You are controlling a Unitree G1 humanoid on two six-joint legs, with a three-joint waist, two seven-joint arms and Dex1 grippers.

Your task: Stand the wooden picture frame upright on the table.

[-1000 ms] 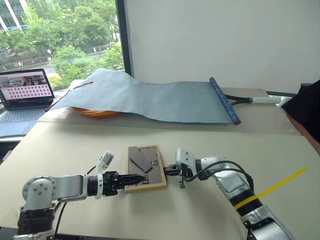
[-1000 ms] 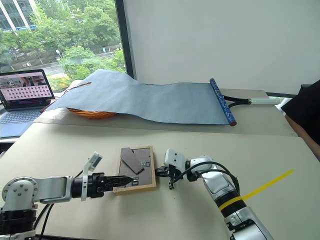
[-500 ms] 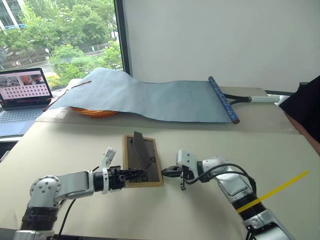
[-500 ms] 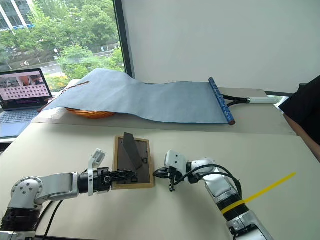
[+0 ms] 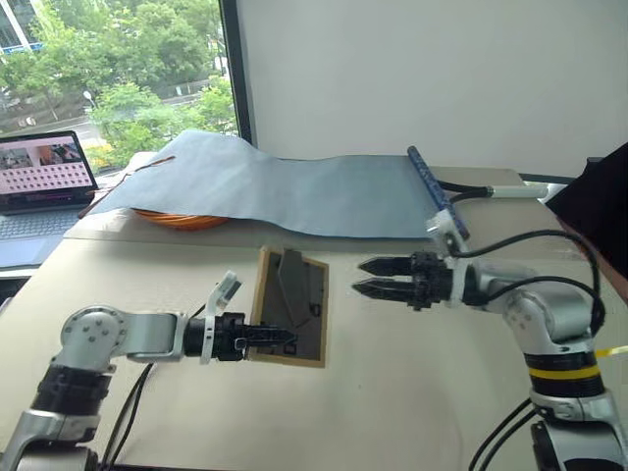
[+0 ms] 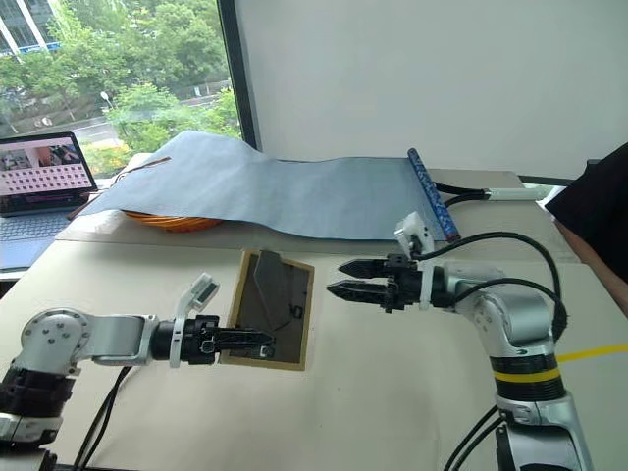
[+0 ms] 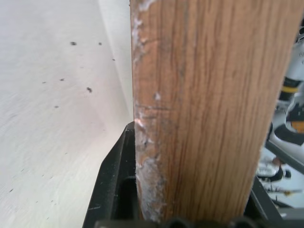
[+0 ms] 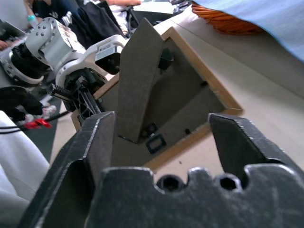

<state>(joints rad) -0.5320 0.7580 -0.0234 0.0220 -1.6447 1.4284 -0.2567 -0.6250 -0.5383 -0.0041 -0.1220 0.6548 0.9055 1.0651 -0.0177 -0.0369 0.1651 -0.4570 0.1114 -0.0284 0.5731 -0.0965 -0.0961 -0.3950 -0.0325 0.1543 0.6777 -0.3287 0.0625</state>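
Frame tilted up off table, back facing us, stand flap out. Left gripper pinches near edge – right gripper gapes empty beside it. Looks light, stiff, maybe glass-fronted – grab wood rim.

One picture frame; one laptop; one racket.

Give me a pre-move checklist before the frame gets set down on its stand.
1. Left pincer shut on the wooden picture frame's edge: ok.
2. Kickstand flap swung out from the back panel: ok.
3. Right pincer open, clear of the frame: ok.
4. Frame raised, tilted off the table: ok.
5. Frame standing upright on its own: not ok.
6. Flap locked at its stop: cannot tell.
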